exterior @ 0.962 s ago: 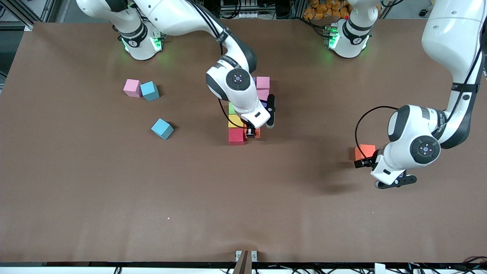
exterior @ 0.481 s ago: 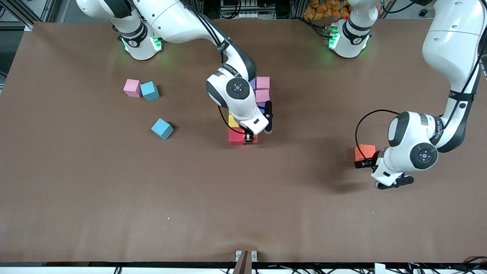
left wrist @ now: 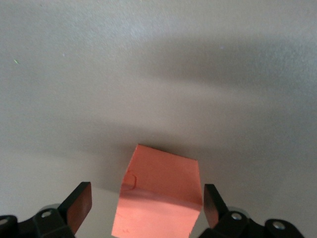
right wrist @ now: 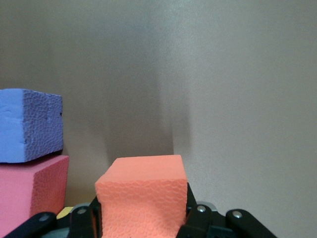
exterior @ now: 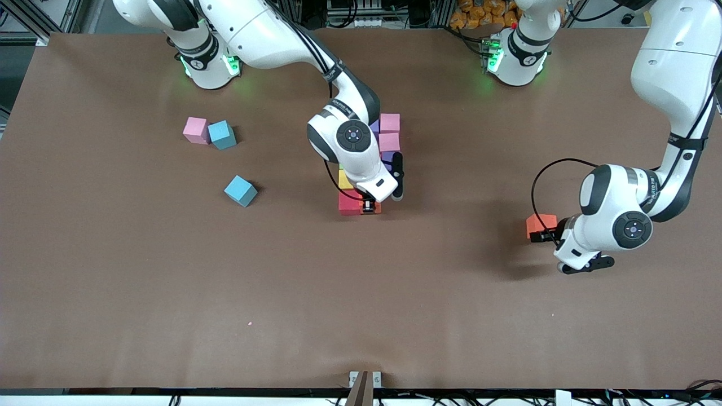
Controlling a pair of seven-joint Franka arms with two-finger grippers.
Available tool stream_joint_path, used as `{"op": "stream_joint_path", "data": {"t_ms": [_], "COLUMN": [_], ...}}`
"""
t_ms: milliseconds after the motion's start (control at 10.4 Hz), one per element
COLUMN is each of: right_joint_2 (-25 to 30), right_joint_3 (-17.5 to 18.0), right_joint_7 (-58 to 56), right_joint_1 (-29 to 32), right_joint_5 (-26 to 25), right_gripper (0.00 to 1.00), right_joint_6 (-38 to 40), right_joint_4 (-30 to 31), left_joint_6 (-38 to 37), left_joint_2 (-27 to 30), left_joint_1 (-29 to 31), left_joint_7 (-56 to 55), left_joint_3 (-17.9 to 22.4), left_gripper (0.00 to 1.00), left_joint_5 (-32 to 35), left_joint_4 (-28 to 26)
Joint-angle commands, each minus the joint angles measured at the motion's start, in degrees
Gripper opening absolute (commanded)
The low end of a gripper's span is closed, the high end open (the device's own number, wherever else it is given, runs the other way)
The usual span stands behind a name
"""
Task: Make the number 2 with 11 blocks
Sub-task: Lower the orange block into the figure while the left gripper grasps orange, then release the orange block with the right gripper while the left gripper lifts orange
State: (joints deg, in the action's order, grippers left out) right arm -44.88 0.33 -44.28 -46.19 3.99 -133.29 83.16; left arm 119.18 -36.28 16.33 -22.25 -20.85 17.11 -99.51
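Several coloured cubes lie packed together mid-table: two pink (exterior: 390,123), purple (exterior: 374,126), yellow (exterior: 344,180) and red (exterior: 350,203); my right arm hides the others. My right gripper (exterior: 369,207) is shut on an orange cube (right wrist: 141,193) and holds it low beside the red cube (right wrist: 29,193), with a purple cube (right wrist: 29,124) close by. My left gripper (exterior: 546,235) is open toward the left arm's end of the table. Its fingers (left wrist: 79,206) stand either side of a second orange cube (left wrist: 158,193) on the table (exterior: 540,224), apart from it.
A loose pink cube (exterior: 196,129) touches a light-blue cube (exterior: 222,134) toward the right arm's end of the table. A second light-blue cube (exterior: 241,190) lies nearer the front camera. The brown table (exterior: 361,293) lies open in front of the cluster.
My right gripper has come down with its orange cube next to the red cube. My left gripper has shifted slightly closer round the orange cube on the table.
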Motion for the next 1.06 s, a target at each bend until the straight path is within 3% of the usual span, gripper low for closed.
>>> {"op": "stream_joint_path", "data": {"t_ms": [0,769,962], "right_joint_2": [-1.61,-3.29,-3.29], "right_joint_3": [-0.07,-0.07,-0.07], "right_joint_7": [-0.98,-0.37,-0.36], "right_joint_1": [-0.04,-0.31,-0.31], "right_joint_5": [0.67,0.67,0.59], "right_gripper": [0.36,0.36,0.43], "right_joint_6": [0.13,-1.36,-1.62], "right_joint_4": [-1.77,-1.86,-1.77], "left_joint_6": [0.87,0.87,0.79], "left_joint_2": [2.44,2.8,2.71], "left_joint_1": [0.45,1.51,1.42], "left_joint_7": [0.71,8.89,8.89], "left_joint_3": [-0.51,-0.51,-0.51], "left_gripper": [1.0,1.0,1.0], "left_joint_5": [0.82,0.82,0.82], "left_joint_4": [-2.97,-4.73,-5.08]}}
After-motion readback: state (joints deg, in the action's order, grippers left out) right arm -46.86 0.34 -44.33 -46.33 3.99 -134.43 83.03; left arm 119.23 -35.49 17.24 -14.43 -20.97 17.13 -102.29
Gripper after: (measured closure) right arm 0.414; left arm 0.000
